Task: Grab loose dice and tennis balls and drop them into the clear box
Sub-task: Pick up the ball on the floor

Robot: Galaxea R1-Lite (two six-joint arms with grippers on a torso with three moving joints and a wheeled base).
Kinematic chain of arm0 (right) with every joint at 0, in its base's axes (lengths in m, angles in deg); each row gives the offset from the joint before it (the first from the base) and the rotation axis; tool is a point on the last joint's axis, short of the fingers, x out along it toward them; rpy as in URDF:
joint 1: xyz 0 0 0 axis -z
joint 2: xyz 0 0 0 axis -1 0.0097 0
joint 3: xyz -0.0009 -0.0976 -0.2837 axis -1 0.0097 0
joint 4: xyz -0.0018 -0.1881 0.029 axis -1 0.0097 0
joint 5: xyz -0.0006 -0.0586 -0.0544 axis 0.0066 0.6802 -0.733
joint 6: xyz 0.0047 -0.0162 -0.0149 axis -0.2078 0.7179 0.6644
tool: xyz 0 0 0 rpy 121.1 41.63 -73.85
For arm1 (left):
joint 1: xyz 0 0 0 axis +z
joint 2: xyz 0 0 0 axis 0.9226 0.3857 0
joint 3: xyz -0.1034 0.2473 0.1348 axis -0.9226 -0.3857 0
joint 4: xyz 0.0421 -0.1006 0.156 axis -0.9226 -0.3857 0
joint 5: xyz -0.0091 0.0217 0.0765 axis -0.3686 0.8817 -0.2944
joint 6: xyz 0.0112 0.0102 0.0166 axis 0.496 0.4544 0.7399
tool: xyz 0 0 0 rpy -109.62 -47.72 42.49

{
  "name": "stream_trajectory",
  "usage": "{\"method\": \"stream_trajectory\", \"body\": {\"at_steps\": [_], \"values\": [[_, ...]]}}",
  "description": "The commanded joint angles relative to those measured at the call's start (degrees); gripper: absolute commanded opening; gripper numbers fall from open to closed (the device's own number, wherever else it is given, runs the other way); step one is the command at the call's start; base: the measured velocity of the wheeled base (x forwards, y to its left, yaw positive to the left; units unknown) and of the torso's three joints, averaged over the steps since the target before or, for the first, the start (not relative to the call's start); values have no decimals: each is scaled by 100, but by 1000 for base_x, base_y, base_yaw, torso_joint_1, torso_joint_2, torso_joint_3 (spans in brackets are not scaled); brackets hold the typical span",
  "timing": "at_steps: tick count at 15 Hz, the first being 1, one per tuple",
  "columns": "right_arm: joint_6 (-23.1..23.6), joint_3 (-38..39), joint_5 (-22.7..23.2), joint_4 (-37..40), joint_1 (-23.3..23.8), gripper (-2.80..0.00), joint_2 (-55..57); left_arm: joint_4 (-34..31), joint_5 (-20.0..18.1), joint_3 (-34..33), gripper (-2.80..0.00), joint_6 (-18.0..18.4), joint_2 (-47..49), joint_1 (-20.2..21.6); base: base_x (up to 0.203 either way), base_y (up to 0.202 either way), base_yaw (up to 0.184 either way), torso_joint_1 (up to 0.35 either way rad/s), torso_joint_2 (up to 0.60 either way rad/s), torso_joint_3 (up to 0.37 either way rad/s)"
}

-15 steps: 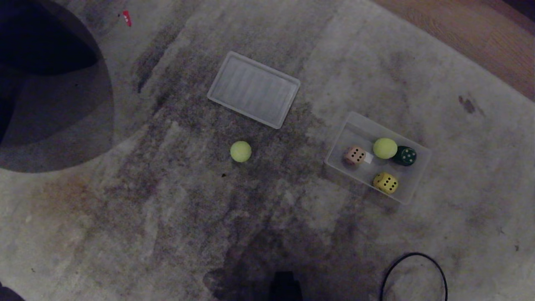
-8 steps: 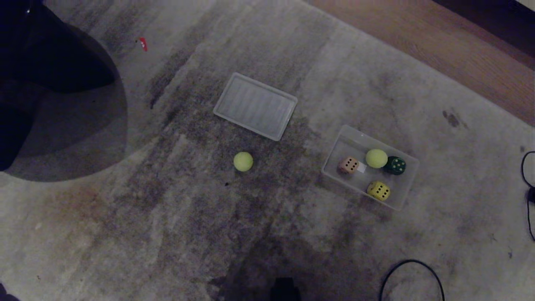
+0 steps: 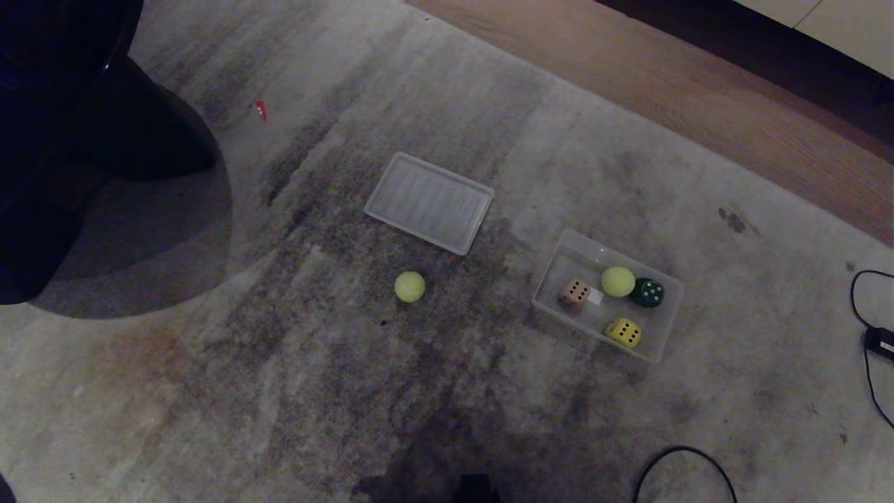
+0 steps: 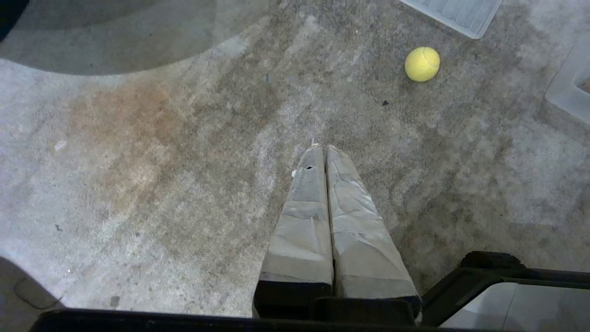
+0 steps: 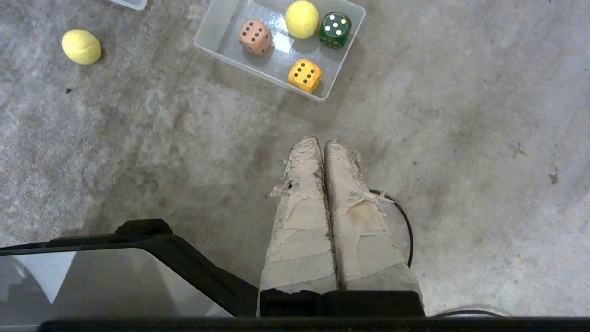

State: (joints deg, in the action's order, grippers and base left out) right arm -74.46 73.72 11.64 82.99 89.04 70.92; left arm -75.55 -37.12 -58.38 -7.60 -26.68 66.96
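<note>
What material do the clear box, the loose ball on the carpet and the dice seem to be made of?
Clear box: probably thin plastic, smooth and see-through, since the carpet shows through its walls. Loose tennis ball: matte and fuzzy, likely felt over rubber. Beige-pink die, yellow die and dark green die: rounded edges, painted pips, dull finish; foam or wood, I cannot tell which.

- The clear box sits on the carpet, toward the right of the head view.
- In the box lie three dice and one tennis ball; the ball touches the die on its right, with another die to its left and the third nearer the robot.
- A second, loose tennis ball rests on the carpet, well left of the box.
- The flat lid lies beyond the loose ball.
- A cable runs at the far right.
</note>
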Motion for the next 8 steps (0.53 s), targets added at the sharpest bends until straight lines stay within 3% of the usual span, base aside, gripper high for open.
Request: {"method": "stream_trajectory", "body": {"at_steps": [1, 8], "values": [[-2, -1, -2, 8, -4, -280, 17, 1, -7, -9, -280, 39, 6, 0, 0, 0, 0, 3, 2, 45], [-2, -1, -2, 8, 2, -280, 17, 1, -3, -9, -280, 48, 6, 0, 0, 0, 12, 1, 0, 5]]}}
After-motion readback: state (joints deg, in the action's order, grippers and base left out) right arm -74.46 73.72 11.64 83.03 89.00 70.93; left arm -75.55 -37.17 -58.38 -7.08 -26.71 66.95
